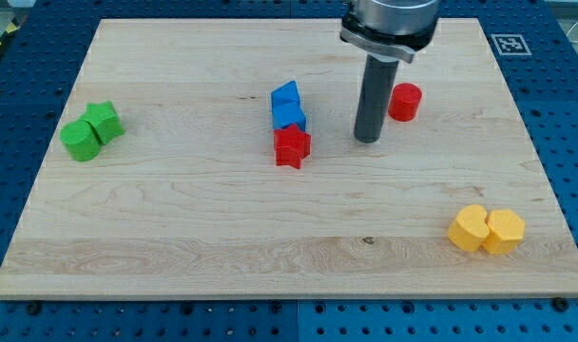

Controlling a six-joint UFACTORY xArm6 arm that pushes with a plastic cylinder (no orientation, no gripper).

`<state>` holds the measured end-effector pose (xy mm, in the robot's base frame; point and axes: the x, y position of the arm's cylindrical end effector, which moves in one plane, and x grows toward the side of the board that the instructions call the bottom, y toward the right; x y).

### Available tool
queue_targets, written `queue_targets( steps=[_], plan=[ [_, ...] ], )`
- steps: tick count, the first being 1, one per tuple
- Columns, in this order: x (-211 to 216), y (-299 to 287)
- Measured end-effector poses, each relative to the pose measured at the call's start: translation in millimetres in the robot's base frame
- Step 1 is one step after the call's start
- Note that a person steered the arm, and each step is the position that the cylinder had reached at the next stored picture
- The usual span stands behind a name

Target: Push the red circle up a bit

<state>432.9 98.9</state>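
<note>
Arm comes in from the view's top, right of centre; only its lowest part shows, a grey metal collar w/ a flared flange cut off by the frame edge. Below it a straight dark rod (370, 100) hangs approx. vertical, no visible tilt. My tip (367, 140) sits at surface level, a little above mid-height of the view. Rod looks plain and cylindrical, same width top to bottom. Rest of arm out of frame.
</note>
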Motion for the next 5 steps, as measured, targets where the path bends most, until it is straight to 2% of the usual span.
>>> queue_targets(
  steps=[3, 5],
  plan=[
    [-4, 71],
    [-18, 69]
  ],
)
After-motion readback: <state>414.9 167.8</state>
